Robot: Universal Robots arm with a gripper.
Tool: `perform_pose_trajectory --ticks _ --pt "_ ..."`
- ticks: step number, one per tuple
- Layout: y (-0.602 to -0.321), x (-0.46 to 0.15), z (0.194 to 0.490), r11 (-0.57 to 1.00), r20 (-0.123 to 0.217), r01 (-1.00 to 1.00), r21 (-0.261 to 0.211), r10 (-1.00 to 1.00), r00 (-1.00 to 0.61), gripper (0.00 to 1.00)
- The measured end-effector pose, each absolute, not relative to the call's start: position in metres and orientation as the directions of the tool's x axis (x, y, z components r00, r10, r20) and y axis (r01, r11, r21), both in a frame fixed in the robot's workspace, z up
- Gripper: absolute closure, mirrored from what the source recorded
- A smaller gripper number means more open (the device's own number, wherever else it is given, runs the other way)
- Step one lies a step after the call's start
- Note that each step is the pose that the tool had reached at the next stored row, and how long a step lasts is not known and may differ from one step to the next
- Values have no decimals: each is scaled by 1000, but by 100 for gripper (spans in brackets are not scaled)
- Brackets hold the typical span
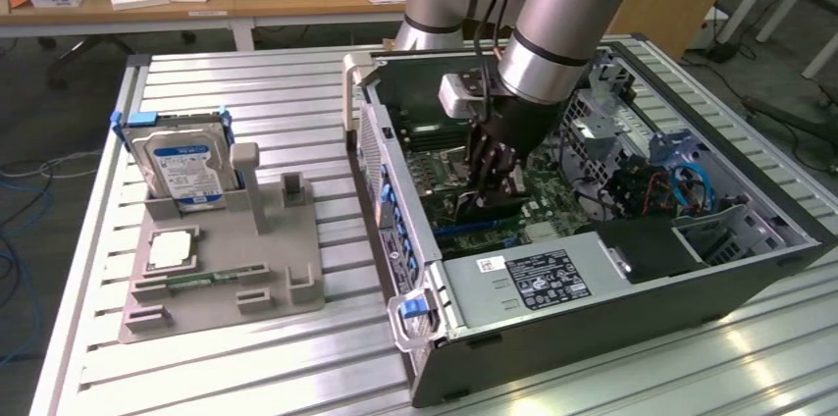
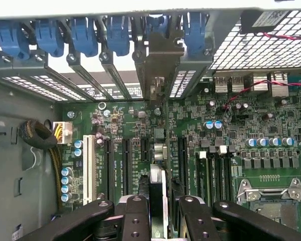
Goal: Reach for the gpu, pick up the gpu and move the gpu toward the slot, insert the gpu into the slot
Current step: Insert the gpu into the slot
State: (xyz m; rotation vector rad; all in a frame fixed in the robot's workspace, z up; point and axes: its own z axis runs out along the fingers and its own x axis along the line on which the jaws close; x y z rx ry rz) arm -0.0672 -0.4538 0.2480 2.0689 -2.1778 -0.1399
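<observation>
A: Where's the gpu right now?

B: In the gripper, held edge-on inside the open PC case. On the wrist view you see the fingers pinched onto its top edge from both sides, card running away from the camera toward 12 o'clock, its metal bracket up at the rear slot openings between the blue retention clips

A: So closed on it?

B: Yes, jaws partly closed, clamping the card. On the exterior view the card hangs under the fingers, low over the motherboard; can't tell from here if the edge connector is touching the slot yet

A: How will it handle?

B: My read: light, thin, stiff along its length, but fragile. You don't want side load on it, a board like that cracks or shears parts off. Flat faces could be slick under metal pads

A: Best hold?

B: Where you've got it: top edge, near mid-length, pads on bare board, not on components. Keep it square to the slot, bracket at 12 o'clock

A: Anything else nearby?

B: Hard drive sits in the grey fixture out at 9 o'clock of the case, well apart, not in play
</observation>
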Motion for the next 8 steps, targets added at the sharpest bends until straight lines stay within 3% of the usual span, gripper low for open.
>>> perform_pose_trajectory --ticks 8 --pt "-454 -67 248 53 33 -986 159 -998 -49 73"
